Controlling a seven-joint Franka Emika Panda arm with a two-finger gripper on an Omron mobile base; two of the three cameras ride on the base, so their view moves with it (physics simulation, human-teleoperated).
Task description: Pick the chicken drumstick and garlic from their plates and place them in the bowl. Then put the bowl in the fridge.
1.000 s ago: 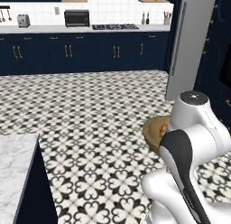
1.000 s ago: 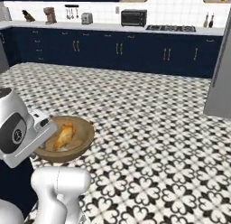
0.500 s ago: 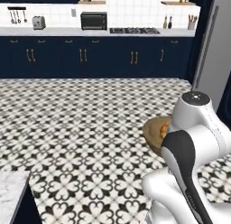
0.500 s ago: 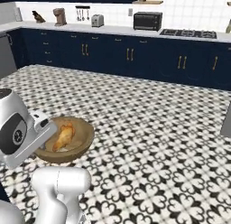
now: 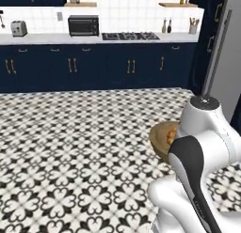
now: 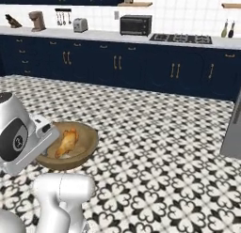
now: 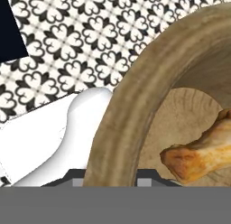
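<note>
My gripper (image 7: 113, 179) is shut on the thick rim of the light-brown wooden bowl (image 7: 135, 105), which it holds up above the floor beside the arm. The golden-orange chicken drumstick (image 7: 200, 155) lies inside the bowl. From the right base view the bowl (image 6: 84, 152) hangs at the lower left with the drumstick (image 6: 66, 143) in it. In the left base view the bowl (image 5: 159, 135) peeks out from behind the white arm. The garlic is hidden from me. The plates are out of view. The grey fridge (image 5: 231, 63) stands at the right edge.
Navy cabinets (image 6: 117, 65) with brass handles run along the far wall under a white counter carrying a microwave (image 6: 135, 25), a toaster (image 6: 80, 25) and a cooktop (image 6: 181, 38). Black-and-white patterned floor (image 5: 70, 147) lies between me and them. The fridge's side (image 6: 233, 133) shows at right.
The whole picture has shifted because the base is driving: the marble counter corner has left the left base view and the far cabinets look closer. The bowl stays gripped in the same place by the arm.
</note>
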